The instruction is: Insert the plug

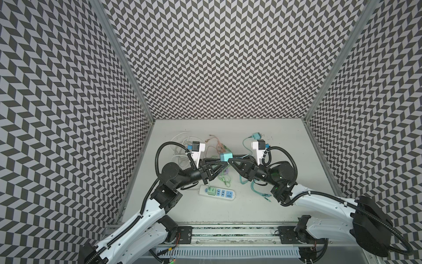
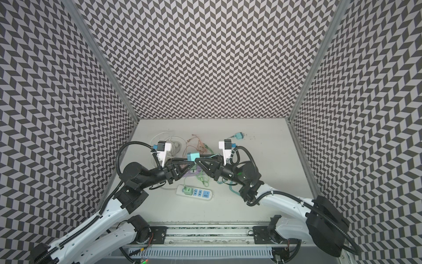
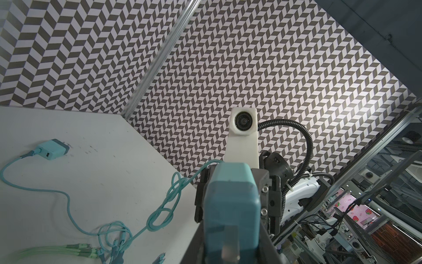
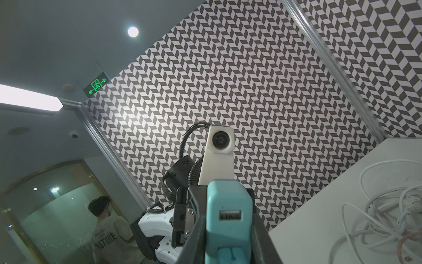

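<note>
Teal plug [image 3: 230,205] right up close, prongs toward our left wrist, held above the desk [image 1: 287,155]. Left claw [image 1: 222,162] is clamped on it; right claw [image 1: 231,160] grips its other end. Long axis runs claw to claw; the power strip [image 1: 222,193] lies below, nearer our base, closer to the left arm, we reckon.

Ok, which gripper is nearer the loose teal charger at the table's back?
Right. Both are shut on the teal plug; the right gripper is on the side toward the loose teal charger, the left gripper on the plug's far side.
</note>
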`<state>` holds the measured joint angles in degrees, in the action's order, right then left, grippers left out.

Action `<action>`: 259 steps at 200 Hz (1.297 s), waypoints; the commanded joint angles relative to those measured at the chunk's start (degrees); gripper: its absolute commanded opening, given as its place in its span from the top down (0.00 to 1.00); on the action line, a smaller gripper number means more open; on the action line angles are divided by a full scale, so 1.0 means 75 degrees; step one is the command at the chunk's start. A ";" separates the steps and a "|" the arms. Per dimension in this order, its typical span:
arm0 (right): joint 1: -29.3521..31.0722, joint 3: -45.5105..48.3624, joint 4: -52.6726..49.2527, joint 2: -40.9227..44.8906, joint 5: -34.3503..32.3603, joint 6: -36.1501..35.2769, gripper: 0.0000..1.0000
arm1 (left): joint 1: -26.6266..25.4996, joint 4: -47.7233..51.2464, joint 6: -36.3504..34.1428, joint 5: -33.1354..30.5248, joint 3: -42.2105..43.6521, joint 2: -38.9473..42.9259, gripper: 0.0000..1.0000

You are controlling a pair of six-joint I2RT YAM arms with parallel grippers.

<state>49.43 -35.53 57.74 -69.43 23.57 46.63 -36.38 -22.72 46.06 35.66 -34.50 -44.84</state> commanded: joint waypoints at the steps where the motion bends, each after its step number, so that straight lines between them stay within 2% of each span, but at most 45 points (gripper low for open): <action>1: -0.0062 -0.0121 0.0463 0.0138 -0.0026 -0.0157 0.81 | -0.0083 0.0293 -0.0194 0.0087 -0.0036 0.0058 1.00; 21: -0.0119 -0.0091 0.0187 0.0282 -0.0037 -0.0325 0.84 | -0.0083 0.0772 -0.0414 -0.0191 -0.0181 0.0167 0.95; 41: -0.0212 -0.0057 -0.0138 0.0460 -0.0010 -0.0405 0.90 | -0.0072 0.1092 -0.0614 -0.0371 -0.0113 0.0322 0.80; 74: -0.0319 -0.0142 -0.1030 0.0778 -0.0015 -0.0838 0.91 | -0.0059 0.1287 -0.0570 -0.0451 0.0063 0.0468 0.58; 87: -0.0393 -0.0230 -0.1673 0.0964 -0.0123 -0.1164 0.91 | -0.0059 0.1489 -0.0652 -0.0464 0.0056 0.0483 0.53; 130: -0.0566 -0.0835 -0.4450 0.1507 -0.0603 -0.2680 0.90 | -0.0002 0.2549 -0.1068 -0.0672 -0.0110 0.0526 0.48; 175: -0.0566 -0.1606 -0.6894 0.1262 -0.1030 -0.3899 0.90 | 0.0307 0.3972 -0.1086 -0.1474 -0.0199 0.0650 0.47; 199: -0.0544 -0.1679 -0.7347 0.1025 -0.0934 -0.3890 0.90 | 0.0611 0.4885 -0.1013 -0.2010 -0.0184 0.0595 0.47; 219: -0.0392 -0.1653 -0.7580 0.0808 -0.1086 -0.3476 0.90 | 0.0834 0.5433 -0.1041 -0.2363 -0.0148 0.0554 0.48; 239: -0.0051 -0.1660 -0.7932 0.0669 -0.1739 -0.3109 0.91 | 0.1049 0.5930 -0.1079 -0.2704 -0.0130 0.0531 0.48; 259: 0.0374 -0.1780 -0.8601 0.0477 -0.2876 -0.2689 0.93 | 0.1340 0.6590 -0.1111 -0.3233 -0.0169 0.0295 0.49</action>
<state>49.10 -47.20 -2.13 -64.86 11.81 22.50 -28.36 18.15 38.57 17.63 -34.54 -41.23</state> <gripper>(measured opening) 0.267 0.518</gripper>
